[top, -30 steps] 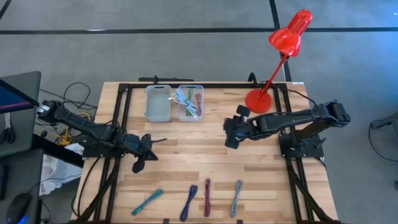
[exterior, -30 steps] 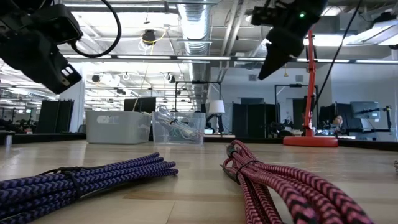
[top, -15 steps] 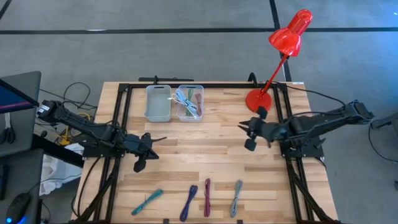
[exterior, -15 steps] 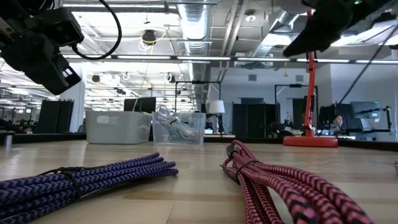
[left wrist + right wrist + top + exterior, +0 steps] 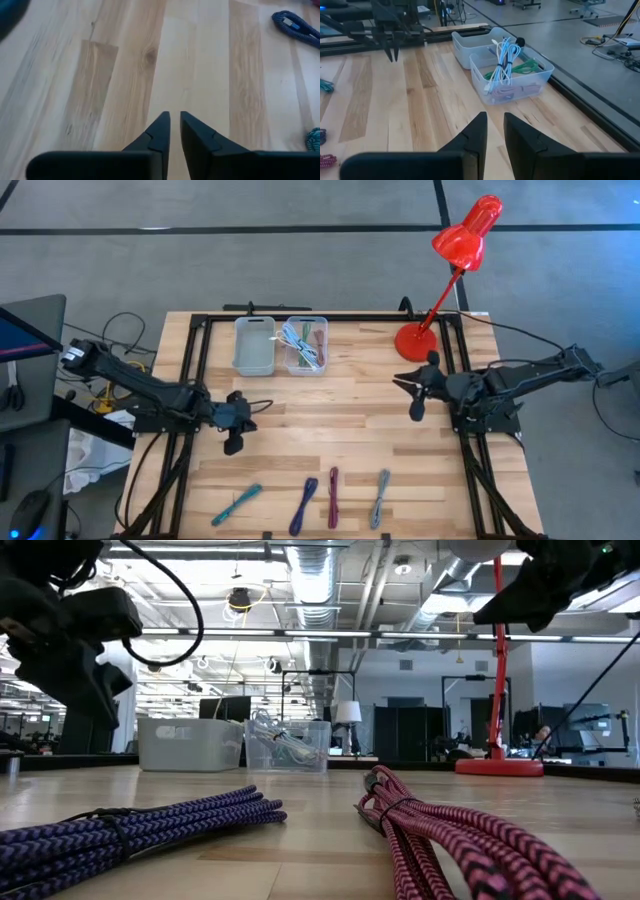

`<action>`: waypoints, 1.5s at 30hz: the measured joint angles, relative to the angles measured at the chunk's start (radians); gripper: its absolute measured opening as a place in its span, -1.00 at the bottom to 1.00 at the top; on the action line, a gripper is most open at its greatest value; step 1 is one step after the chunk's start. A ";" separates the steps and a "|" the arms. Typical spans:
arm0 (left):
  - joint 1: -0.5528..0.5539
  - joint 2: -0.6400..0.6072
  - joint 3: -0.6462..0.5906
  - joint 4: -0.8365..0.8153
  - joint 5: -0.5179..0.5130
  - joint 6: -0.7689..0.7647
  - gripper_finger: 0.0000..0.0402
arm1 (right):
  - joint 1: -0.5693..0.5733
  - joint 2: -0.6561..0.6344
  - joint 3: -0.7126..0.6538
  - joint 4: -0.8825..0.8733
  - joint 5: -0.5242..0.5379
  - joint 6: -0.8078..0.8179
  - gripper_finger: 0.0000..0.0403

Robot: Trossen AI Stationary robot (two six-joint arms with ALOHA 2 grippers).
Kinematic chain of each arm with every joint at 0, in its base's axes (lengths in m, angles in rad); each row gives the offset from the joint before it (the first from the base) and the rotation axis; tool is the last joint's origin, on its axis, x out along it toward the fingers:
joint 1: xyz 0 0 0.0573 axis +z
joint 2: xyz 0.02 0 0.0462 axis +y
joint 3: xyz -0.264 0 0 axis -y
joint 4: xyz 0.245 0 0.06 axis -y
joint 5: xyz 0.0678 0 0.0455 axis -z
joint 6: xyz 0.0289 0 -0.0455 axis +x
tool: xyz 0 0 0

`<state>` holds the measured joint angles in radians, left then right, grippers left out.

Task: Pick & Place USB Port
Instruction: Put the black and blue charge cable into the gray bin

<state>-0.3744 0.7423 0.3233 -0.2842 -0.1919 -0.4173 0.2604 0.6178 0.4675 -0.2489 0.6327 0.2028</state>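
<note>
USB cables: four braided bundles, teal (image 5: 237,504), purple (image 5: 304,504), maroon (image 5: 333,496), grey (image 5: 381,497), along near desk (image 5: 340,420) edge; some already in clear bin (image 5: 305,345) at far edge. Left hand (image 5: 233,442), right hand (image 5: 416,408) empty, fingers barely parted.

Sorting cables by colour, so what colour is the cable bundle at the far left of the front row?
Teal cable bundle, clearest in the high view.

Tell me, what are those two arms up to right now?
Left hand and right hand both empty, fingers slightly apart, above bare table. Four cables lie untouched at the near edge. Clear bin holds cables; grey bin empty. Nothing in the way.
</note>
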 joint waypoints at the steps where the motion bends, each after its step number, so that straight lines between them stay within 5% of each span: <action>1: 0.000 0.002 0.000 0.001 0.000 0.001 -0.77 | 0.000 0.000 0.000 0.002 0.000 0.000 -0.71; 13: 0.000 -0.007 0.000 0.008 0.014 -0.009 -0.75 | 0.000 0.003 0.000 -0.002 0.011 0.006 -0.71; 16: 0.000 -0.007 0.000 0.008 0.089 -0.028 -0.75 | -0.001 0.003 0.000 -0.003 0.022 0.007 -0.71; 22: 0.000 -0.007 0.000 0.009 0.298 -0.238 -0.75 | -0.001 0.003 0.000 -0.004 0.022 0.008 -0.71; 30: 0.000 0.008 0.000 0.017 0.338 -0.391 -0.72 | -0.001 0.003 0.000 -0.003 0.022 0.008 -0.71; 36: -0.009 0.100 0.000 0.026 0.377 -0.534 -0.52 | 0.001 0.003 0.000 -0.005 0.021 0.008 -0.71; 45: -0.123 0.324 0.000 0.436 0.380 -0.601 -0.24 | 0.001 0.003 0.000 -0.034 0.019 0.008 -0.71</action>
<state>-0.4971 1.0666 0.3233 0.1515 0.1883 -1.0185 0.2615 0.6213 0.4675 -0.2826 0.6518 0.2108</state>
